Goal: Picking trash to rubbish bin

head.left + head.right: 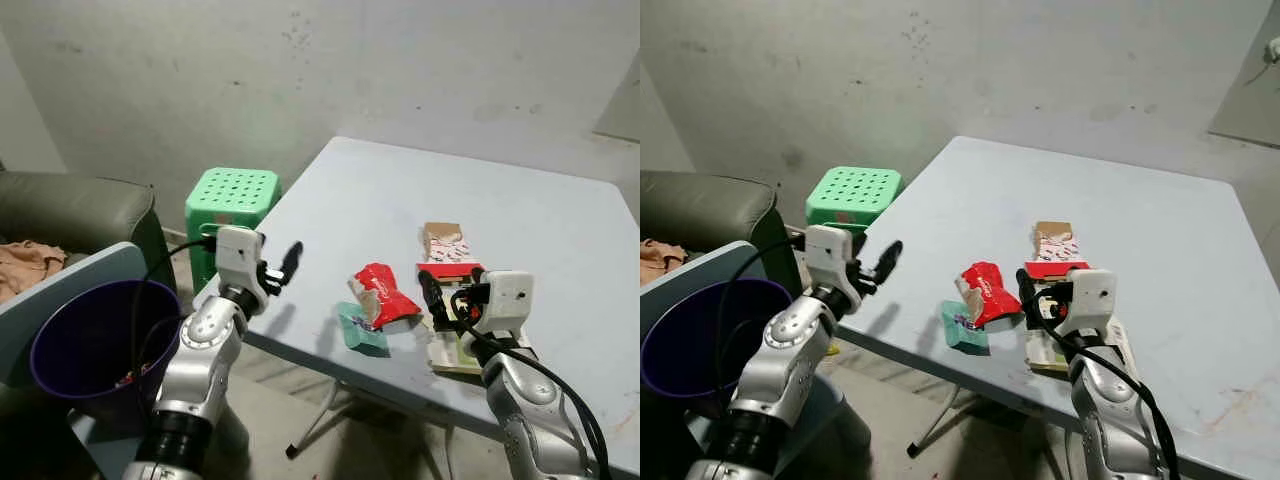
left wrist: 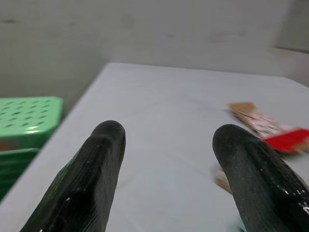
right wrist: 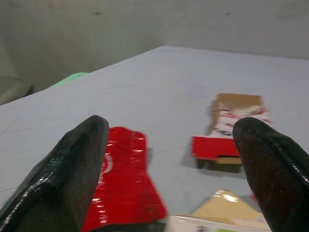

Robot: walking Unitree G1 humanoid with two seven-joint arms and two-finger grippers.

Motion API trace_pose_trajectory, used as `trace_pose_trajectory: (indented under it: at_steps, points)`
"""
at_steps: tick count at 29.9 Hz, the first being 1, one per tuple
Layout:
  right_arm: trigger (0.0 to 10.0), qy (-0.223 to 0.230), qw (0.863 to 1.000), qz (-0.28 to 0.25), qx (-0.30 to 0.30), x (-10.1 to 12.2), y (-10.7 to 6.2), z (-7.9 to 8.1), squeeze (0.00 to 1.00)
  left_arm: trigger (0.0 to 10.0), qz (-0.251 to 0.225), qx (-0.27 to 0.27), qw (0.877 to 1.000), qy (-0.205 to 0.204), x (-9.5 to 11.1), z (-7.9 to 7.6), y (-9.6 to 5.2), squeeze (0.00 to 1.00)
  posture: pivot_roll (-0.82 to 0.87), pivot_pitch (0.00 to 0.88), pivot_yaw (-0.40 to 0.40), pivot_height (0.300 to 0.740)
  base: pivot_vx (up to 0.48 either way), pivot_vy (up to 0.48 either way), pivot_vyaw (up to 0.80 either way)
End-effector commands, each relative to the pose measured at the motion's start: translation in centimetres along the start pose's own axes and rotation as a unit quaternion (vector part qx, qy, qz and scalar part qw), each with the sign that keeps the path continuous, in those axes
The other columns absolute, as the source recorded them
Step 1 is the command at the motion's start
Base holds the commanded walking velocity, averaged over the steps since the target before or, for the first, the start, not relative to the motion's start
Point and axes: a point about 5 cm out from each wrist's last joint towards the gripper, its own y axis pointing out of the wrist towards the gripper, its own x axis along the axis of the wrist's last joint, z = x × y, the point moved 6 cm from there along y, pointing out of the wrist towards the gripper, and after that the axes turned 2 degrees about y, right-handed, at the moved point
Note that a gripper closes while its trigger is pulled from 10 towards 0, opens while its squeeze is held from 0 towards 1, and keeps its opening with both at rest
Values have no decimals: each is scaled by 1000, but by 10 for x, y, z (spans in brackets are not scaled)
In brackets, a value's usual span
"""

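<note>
Grey table [image 1: 400, 200], green stool [image 1: 232, 198], dark sofa [image 1: 70, 205], stained wall [image 1: 300, 70].

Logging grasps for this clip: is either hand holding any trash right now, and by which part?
Nothing is held. The left hand is open at the table edge; the right hand is open above the red wrapper and the cardboard box.

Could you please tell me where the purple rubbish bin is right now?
The purple rubbish bin stands on the robot's left, off the table, below the left gripper and near the green stool.
</note>
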Motion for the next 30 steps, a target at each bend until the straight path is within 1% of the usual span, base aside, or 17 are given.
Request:
trace_pose_trajectory:
  at_steps: [1,2,3,4,6,7,10,12,15,19,22,24,27,30]
  points:
    - [10000,-7,1000,-6,23,10,3,6,0,10000,0,-39,999,21,2,-16,-2,0,-58,0,-31,740,0,0,0]
    - [10000,-7,1000,-6,23,10,3,6,0,10000,0,-39,999,21,2,-16,-2,0,-58,0,-31,740,0,0,0]
    - [10000,-4,999,5,36,8,5,9,0,10000,9,-56,998,18,-3,-24,-6,0,-55,0,-33,740,0,0,0]
    - [10000,-13,999,8,46,9,8,12,0,10000,15,-69,997,19,-7,-32,-10,0,-54,0,-34,740,0,0,0]
    - [10000,-18,999,9,49,10,9,12,0,10000,17,-75,997,21,-8,-35,-12,0,-51,0,-37,740,0,0,0]
    - [10000,-20,998,19,52,8,11,12,0,10000,19,-82,996,21,-10,-40,-15,0,-46,0,-42,740,0,0,0]
    - [10000,-17,998,27,56,8,15,11,0,10000,24,-91,995,14,-12,-46,-18,0,-44,0,-43,740,0,0,0]
    - [10000,-17,997,32,64,10,21,12,0,10000,28,-105,994,14,-15,-54,-22,0,-40,0,-49,740,0,0,0]
    - [10000,-10,996,42,73,12,27,13,0,10000,32,-113,993,14,-16,-60,-26,0,-36,0,-55,740,0,0,0]
    - [10000,-10,994,66,84,8,34,14,0,10000,35,-126,991,16,-16,-67,-29,0,-29,0,-62,740,0,0,0]
    - [10000,-15,993,71,97,8,35,17,0,10000,34,-130,991,19,-15,-69,-31,0,-23,0,-68,740,0,0,0]
    - [10000,-14,990,81,113,6,35,20,0,10000,36,-132,990,19,-16,-70,-34,0,-22,0,-70,740,0,0,0]
    - [10000,-31,987,96,123,0,32,22,0,10000,37,-128,991,18,-15,-69,-35,0,-18,0,-74,740,0,0,0]
    - [10000,-51,981,115,149,-10,25,30,0,10000,36,-121,992,18,-13,-66,-34,0,-12,0,-77,740,0,0,0]
